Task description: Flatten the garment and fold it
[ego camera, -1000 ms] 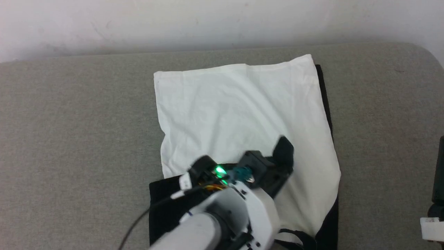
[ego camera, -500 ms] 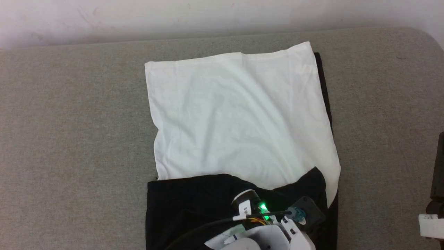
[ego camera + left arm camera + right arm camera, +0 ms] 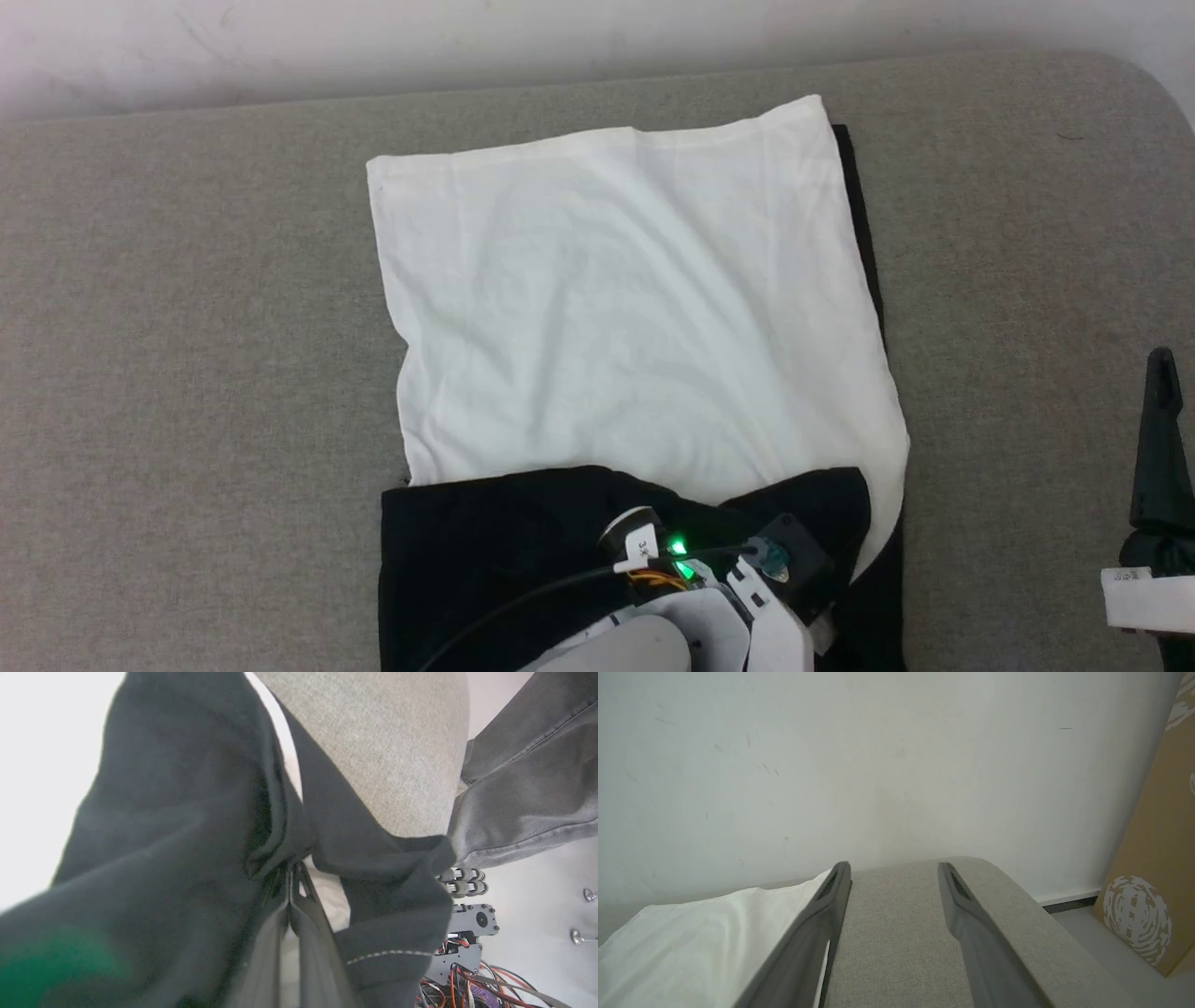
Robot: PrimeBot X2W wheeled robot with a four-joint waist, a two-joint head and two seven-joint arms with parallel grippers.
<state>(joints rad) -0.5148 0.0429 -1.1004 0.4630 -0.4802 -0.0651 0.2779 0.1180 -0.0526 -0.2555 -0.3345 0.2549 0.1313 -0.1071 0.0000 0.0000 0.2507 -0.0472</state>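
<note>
The garment (image 3: 635,299) lies on the grey padded table (image 3: 187,355), its cream-white body spread flat. A black sleeve (image 3: 485,532) is folded across its near end, and a thin black strip runs along its right edge. My left wrist (image 3: 709,607) hangs over the near right corner of the garment. In the left wrist view my left gripper (image 3: 292,872) is shut on a bunched fold of the black sleeve (image 3: 187,812). My right gripper (image 3: 1160,364) stands at the table's right side, apart from the garment. Its fingers (image 3: 831,891) are spread, open, with nothing between them.
A white wall (image 3: 560,37) runs behind the table. The table's rounded far right corner (image 3: 994,868) is close to my right gripper. A cardboard sheet (image 3: 1157,858) leans there. A person's leg in grey trousers (image 3: 528,765) stands beside the table, above the robot's base (image 3: 467,933).
My left gripper has drawn back toward the near edge, holding the black sleeve, which now lies lower across the garment. My right gripper's finger shows more fully in the head view. The camera shifted too.
</note>
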